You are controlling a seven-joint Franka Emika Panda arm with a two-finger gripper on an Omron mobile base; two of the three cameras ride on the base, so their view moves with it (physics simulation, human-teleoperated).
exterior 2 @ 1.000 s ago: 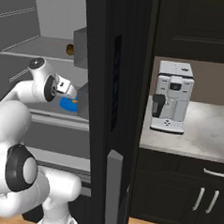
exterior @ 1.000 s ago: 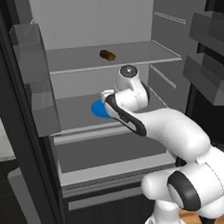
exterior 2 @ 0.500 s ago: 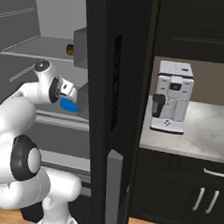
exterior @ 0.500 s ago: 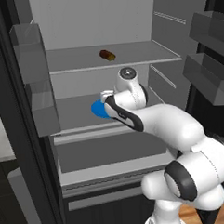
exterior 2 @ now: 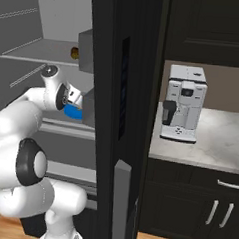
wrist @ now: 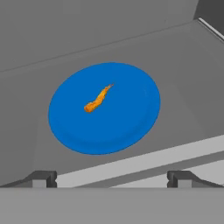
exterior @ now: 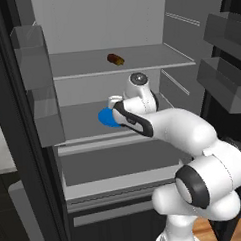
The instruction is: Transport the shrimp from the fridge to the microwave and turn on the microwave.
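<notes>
You have the gripper [wrist: 112,178] reaching into the open fridge [exterior: 114,57], and in the hand view its two dark finger tips sit wide apart at the bottom of the frame, left and right, with nothing between them. Above the tips in that view, a little left of centre, lies the round blue plate [wrist: 104,107] on a flat grey shelf [wrist: 183,100], and the shrimp [wrist: 98,99] rests on the plate as a small curved orange piece near its middle, clear of both tips. In the left base view you see the plate [exterior: 105,118] as a blue patch at the centre of the frame, just left of the white hand and partly hidden by it, on the middle shelf. On the shelf above, in the upper middle of that frame, a dark brown-red oblong food item [exterior: 115,59] lies by itself. Translucent grey door bins [exterior: 225,82] hang at the right edge of the frame. In the right base view you see the arm at the left, with a sliver of the blue plate [exterior 2: 73,112] beside the hand, the dark fridge door frame [exterior 2: 121,116] running down the centre, and a coffee machine [exterior 2: 183,103] standing on the counter [exterior 2: 215,142] at the right
</notes>
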